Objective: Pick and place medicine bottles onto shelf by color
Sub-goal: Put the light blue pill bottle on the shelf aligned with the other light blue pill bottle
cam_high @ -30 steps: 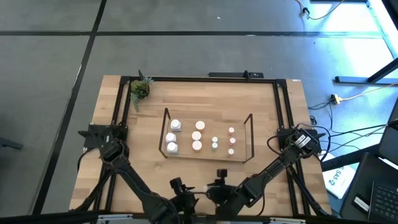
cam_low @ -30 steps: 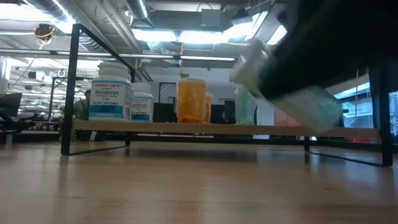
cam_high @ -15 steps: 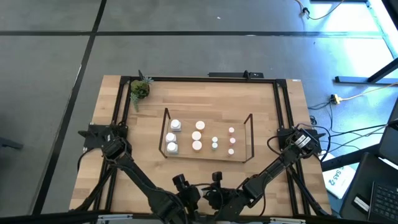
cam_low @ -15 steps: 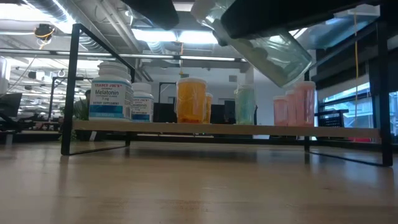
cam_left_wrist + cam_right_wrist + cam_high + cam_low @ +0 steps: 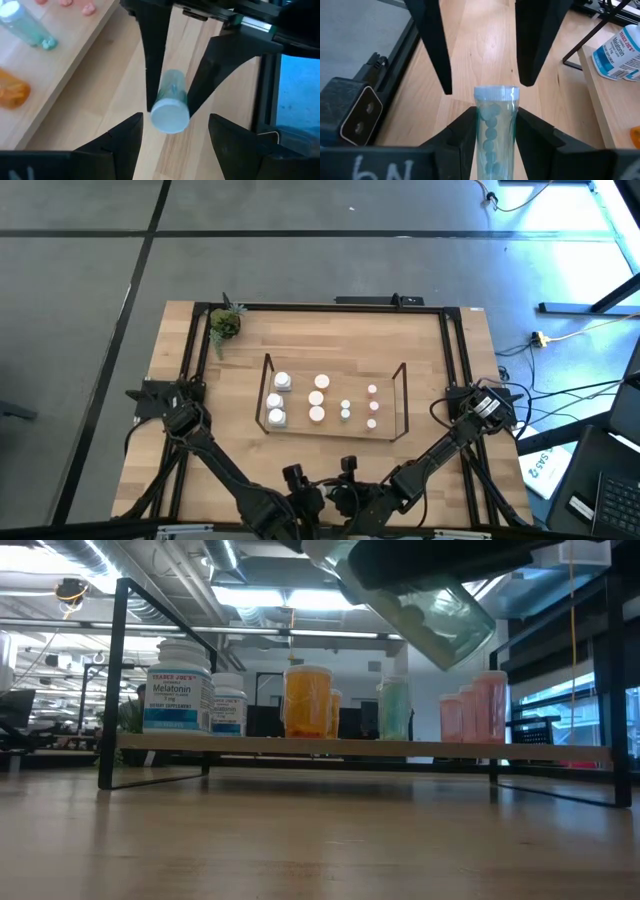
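Overhead ceiling strip lights (image 5: 300,595) give bright, even illumination — shadows on the desk (image 5: 300,840) stay soft. Nearest objects in the low view appear defocused.

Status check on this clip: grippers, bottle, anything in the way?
Right gripper shut on teal bottle, raised near table's front. Left gripper open, facing its cap. Shelf holds sorted bottles. No obstruction visible.
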Robot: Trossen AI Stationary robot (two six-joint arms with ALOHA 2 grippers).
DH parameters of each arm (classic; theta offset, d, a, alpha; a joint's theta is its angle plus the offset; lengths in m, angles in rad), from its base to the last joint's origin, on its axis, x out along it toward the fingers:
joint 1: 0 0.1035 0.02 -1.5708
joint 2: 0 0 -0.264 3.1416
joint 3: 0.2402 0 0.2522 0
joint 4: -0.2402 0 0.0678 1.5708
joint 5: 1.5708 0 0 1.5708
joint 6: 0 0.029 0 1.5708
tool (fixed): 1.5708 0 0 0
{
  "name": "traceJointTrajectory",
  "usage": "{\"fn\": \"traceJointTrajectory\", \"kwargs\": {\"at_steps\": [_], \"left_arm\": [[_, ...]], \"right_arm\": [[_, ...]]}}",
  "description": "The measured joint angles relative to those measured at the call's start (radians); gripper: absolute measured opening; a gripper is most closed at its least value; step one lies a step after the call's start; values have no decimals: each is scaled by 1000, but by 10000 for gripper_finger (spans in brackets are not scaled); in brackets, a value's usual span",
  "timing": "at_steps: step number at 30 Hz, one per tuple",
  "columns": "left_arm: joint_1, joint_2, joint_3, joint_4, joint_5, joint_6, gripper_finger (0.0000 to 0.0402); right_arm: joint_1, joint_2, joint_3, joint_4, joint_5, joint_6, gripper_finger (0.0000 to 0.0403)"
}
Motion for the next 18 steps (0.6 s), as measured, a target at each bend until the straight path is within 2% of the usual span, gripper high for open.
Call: {"fn": "traceJointTrajectory", "kwargs": {"at_steps": [11,18], "left_arm": [[21,0,0,1,-3,9,218],[21,0,0,1,-2,9,194]], "right_arm": [[2,0,0,18,-3,-22,129],[2,0,1,18,-3,-25,129]]}}
